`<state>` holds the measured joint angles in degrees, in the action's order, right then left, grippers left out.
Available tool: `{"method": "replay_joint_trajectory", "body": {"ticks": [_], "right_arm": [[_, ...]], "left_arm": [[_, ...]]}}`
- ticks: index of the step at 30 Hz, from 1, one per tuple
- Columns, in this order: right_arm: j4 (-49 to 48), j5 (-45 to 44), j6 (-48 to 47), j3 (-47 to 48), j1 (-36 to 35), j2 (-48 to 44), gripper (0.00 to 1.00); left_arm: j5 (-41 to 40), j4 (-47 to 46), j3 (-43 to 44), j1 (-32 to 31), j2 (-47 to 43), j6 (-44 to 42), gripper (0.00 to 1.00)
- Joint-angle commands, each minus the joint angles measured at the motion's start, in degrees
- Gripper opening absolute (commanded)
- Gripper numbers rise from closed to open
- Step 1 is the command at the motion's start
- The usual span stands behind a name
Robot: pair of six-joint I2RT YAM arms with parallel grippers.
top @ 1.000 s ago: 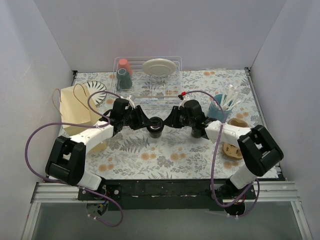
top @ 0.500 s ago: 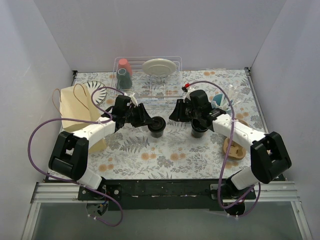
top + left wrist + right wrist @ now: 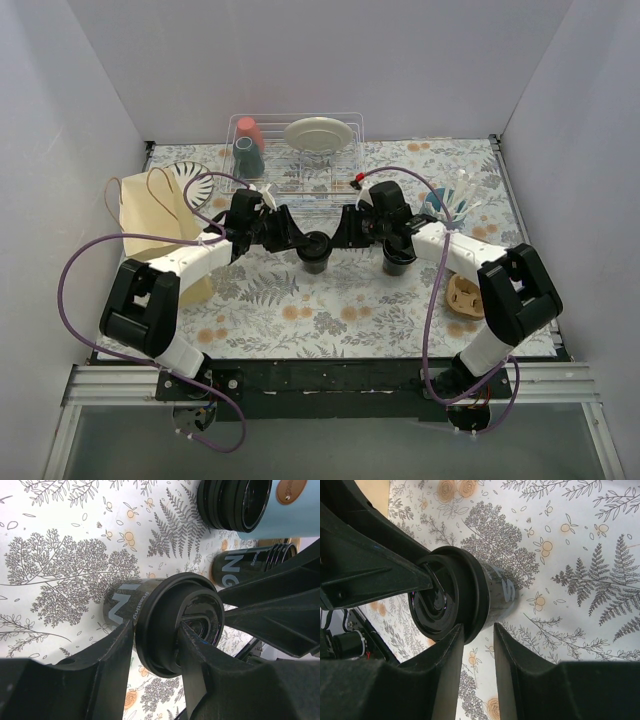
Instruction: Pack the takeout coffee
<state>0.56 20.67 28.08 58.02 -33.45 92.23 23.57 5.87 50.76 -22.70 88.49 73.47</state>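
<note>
The left gripper [image 3: 299,242] is clamped on the lidded cup [image 3: 316,250], one finger [image 3: 192,652] over the lid and the other under its rim. Opposite it, the right gripper [image 3: 479,632] has its fingers slightly apart with that rim at their tips; I cannot tell whether they pinch it. The open cup [image 3: 398,263] stands just behind the right gripper.

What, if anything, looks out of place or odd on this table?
Nothing looks spilled or damaged. One oddity: both the left gripper and right gripper straddle the lid rim of the same lidded cup mid-table, from opposite sides, while the second cup beside it stands open with no lid.
</note>
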Motion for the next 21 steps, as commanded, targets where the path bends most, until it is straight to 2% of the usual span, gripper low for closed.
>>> {"method": "replay_joint_trajectory", "body": {"ticks": [1, 6, 13, 21], "right_arm": [[-2.9, 0.6, 0.2, 3.2, 0.0, 1.4, 0.38], [-3.5, 0.1, 2.4, -0.6, -0.1, 2.3, 0.33], [-18.6, 2.2, 10.4, -13.4, -0.4, -0.1, 0.27], [-26.0, 2.8, 13.9, -18.7, -0.4, 0.4, 0.24]], "left_arm": [[-8.7, 11.2, -3.5, -0.3, 4.9, -4.6, 0.38], [-9.5, 10.7, -4.2, -0.9, 5.1, -3.7, 0.38], [-9.9, 10.0, -6.7, -2.0, 5.9, -0.3, 0.36], [-10.7, 8.5, -11.2, -2.1, 5.2, 2.5, 0.36]]}}
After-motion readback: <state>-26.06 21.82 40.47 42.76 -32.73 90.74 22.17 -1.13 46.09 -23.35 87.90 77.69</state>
